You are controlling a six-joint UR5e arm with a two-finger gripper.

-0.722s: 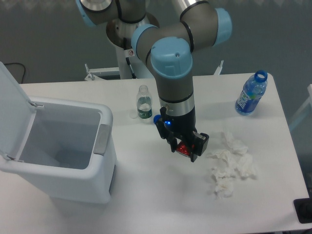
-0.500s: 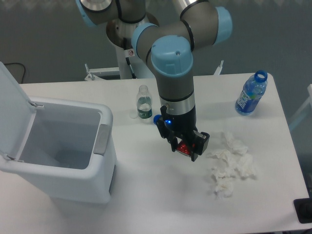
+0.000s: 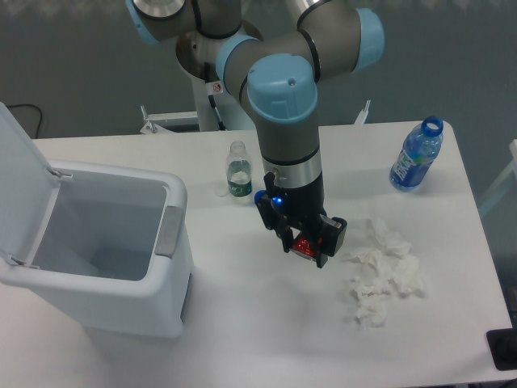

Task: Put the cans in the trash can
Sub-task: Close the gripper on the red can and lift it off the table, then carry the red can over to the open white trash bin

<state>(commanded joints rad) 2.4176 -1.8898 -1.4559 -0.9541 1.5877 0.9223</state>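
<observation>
The tool [image 3: 305,245] is open and empty, its height above the tabletop [image 3: 266,323] unclear; a red can is behind it, apparently for carrying to the open bin [image 3: 166,242].

Green-labelled bottle [image 3: 237,170], blue-labelled bottle [image 3: 417,155], crumpled tissues [image 3: 383,269], white table [image 3: 266,339]

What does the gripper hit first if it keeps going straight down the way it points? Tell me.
The gripper points down with nothing between its fingers. Below it lies bare white table, so the fingers would probably touch the table first; their height above the table is unclear.
</observation>
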